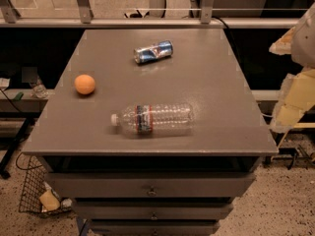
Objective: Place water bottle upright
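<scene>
1. The bottle (152,118) lies on its side near the front of the tabletop (211,77), cap pointing left, so it still needs standing up.
2. Your tool (294,95) sits beyond the right edge, well apart from the bottle; it is fully open.
3. A can (153,51) lies at the back and a ball (84,84) at the left, both well apart from the bottle.

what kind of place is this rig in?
Likely a lab or workshop: gray drawer cabinet, metal railing behind, wire basket on speckled floor. The claw hangs at the cabinet's right.
</scene>
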Robot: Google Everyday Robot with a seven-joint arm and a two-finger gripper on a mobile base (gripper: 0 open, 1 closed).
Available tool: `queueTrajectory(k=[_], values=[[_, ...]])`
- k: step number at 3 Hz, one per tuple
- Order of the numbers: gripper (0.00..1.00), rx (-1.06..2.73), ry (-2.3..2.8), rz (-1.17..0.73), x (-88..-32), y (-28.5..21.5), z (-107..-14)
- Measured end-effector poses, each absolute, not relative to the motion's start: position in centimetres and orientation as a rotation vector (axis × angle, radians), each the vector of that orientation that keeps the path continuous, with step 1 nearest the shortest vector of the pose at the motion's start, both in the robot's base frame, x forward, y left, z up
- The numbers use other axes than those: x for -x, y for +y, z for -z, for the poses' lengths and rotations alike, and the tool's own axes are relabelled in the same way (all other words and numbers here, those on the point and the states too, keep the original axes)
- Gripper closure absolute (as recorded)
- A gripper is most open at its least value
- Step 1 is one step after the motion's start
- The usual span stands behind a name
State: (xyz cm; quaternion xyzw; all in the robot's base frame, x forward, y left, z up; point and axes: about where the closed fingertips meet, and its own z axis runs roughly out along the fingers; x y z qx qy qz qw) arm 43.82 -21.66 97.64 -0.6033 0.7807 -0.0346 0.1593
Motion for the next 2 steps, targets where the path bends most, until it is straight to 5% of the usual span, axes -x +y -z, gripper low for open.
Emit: queueTrajectory(k=[2], values=[[0.00,1.854,2.188,0.111,-45.5,-17.9,-96.4]])
